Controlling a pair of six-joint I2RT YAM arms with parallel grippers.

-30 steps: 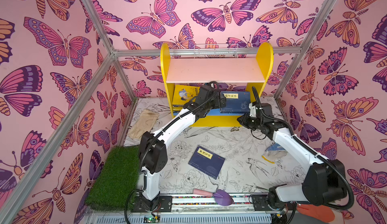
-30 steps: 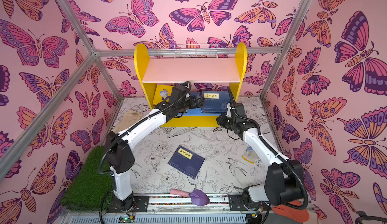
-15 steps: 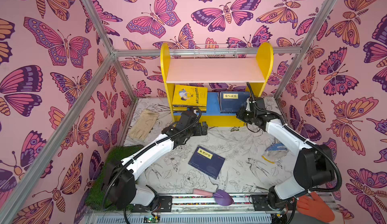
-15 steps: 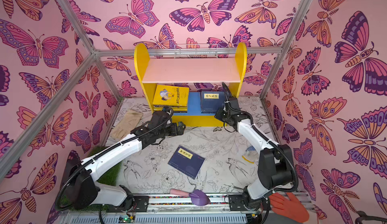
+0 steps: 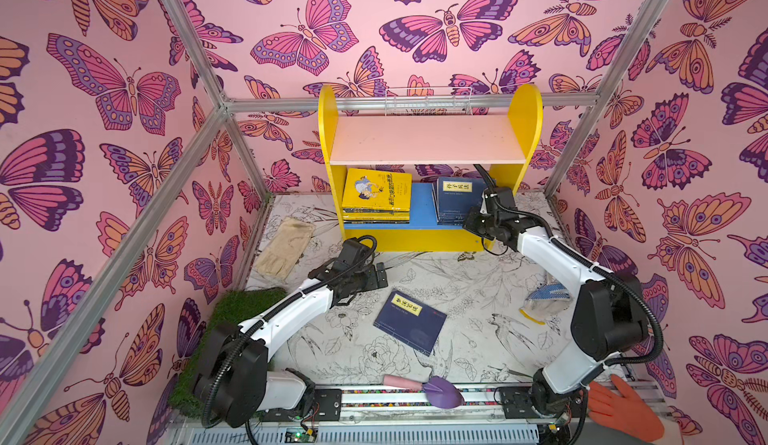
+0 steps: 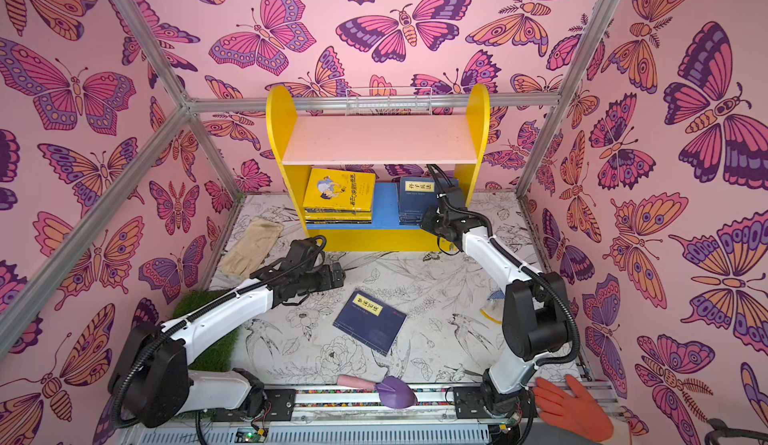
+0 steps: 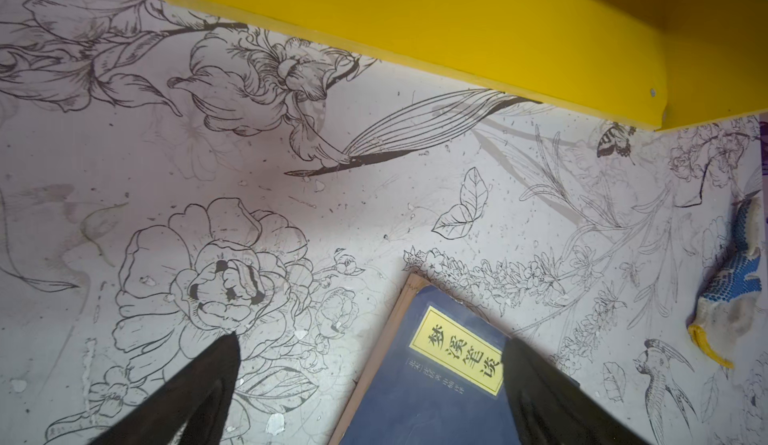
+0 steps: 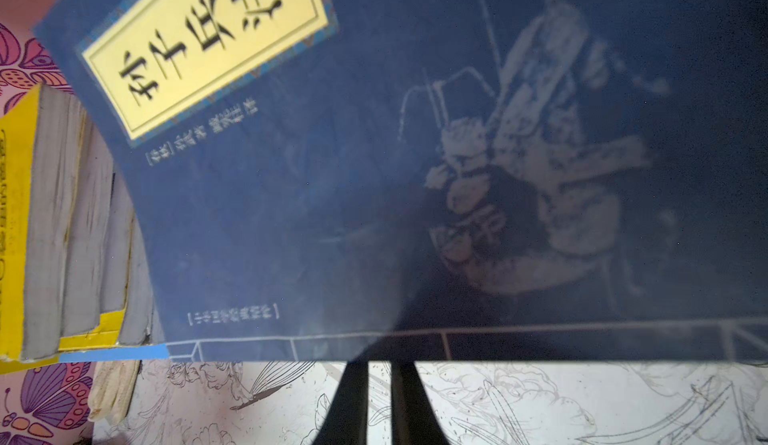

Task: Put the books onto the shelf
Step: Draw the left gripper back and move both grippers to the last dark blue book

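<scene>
- The shelf (image 5: 415,240) stands at the back of the bench (image 5: 478,318). Two flat stacks lie on its blue lower board: a yellow-topped stack (image 5: 378,191) by the shelf's left panel and a navy stack (image 5: 455,199) by its right panel.
- The right gripper (image 8: 378,366) is clenched, fingers almost together, at the shelf's front right. Its tips meet the near edge of the navy stack's top cover; whether it pinches anything cannot be told.
- One navy book (image 5: 409,322) with a yellow title label lies flat and askew on the bench in front of the shelf, well apart from it.
- The left gripper (image 7: 370,341), released and spread wide, holds nothing and hovers between the shelf's front and that book.
- A beige glove (image 5: 286,247) lies off the shelf's left front corner and a blue-and-white glove (image 5: 544,297) off its right front. A purple trowel (image 5: 442,391) lies at the bench edge farthest from the shelf.
</scene>
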